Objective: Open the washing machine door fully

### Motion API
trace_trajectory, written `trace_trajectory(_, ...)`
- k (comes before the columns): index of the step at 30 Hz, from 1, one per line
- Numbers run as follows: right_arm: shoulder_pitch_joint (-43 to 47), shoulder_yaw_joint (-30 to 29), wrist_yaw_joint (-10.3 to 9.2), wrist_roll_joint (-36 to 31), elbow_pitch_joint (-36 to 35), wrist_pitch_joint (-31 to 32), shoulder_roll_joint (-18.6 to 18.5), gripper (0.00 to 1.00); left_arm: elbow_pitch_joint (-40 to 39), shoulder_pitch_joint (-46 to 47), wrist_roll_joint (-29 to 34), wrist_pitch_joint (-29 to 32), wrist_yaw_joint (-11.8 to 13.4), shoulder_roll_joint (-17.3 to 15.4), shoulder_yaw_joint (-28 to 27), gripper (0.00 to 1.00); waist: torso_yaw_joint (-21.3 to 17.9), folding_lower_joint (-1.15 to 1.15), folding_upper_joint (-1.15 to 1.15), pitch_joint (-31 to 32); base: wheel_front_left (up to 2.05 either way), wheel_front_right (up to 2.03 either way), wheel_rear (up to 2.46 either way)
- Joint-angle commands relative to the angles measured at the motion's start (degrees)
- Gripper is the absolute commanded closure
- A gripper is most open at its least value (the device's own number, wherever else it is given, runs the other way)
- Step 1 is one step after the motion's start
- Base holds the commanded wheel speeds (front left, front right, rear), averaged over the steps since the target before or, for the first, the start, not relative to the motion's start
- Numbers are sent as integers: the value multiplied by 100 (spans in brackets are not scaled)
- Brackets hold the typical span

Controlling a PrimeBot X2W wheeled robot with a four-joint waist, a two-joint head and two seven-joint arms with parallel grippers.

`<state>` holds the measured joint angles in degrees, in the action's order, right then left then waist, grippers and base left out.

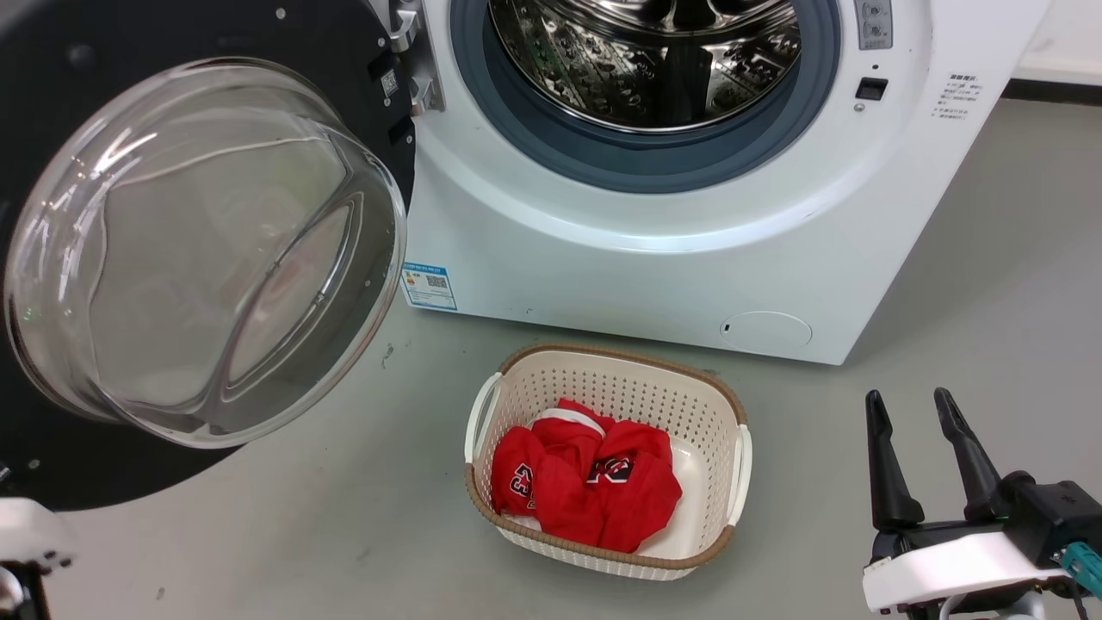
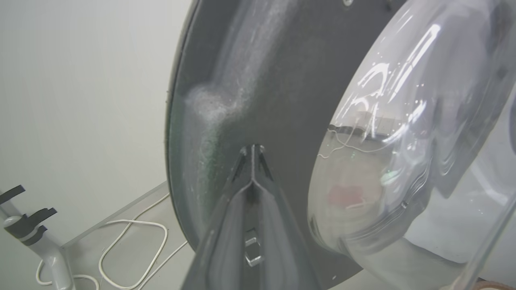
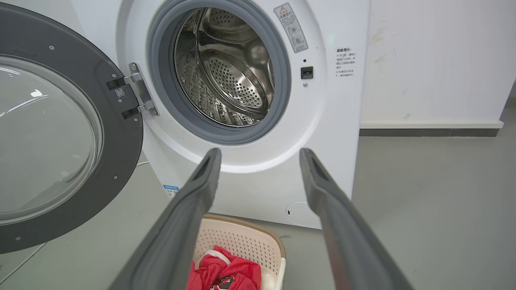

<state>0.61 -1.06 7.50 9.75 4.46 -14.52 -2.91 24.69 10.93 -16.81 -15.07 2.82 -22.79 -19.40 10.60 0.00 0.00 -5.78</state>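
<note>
Washing machine door (image 1: pixel 207 250), that big glossy black disc with its bulging clear glass bowl, hangs swung wide, left of your white front-loading machine (image 1: pixel 646 258). Your left gripper (image 2: pixel 252 151) has its fingers pressed together at the door's dark inner face; your right gripper (image 1: pixel 908 398) has its fingers spread, well apart from it.

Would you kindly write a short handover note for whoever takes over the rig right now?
Left claw: shut, empty, tips at the inner black ring of the washing machine door.
Right claw: open, empty, held up in front of the machine.
Done: door stands wide open on the robot's left, drum opening uncovered.
To do: check whether the door is at its stop; if not, probably nudge it further with the left claw.
</note>
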Motion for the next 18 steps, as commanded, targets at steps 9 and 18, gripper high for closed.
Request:
trace_trajectory(9,175,-113,-1,56,-30,-6,7,0,-1252,-938,366,-14,-172,976,-8,29,70,0,0,242,0,0,0)
trace_trajectory(18,222,-85,-1,-25,-99,46,7,0,-2277,-1446,786,-14,-250,1605,330,0,-4,0,0,357,0,0,0)
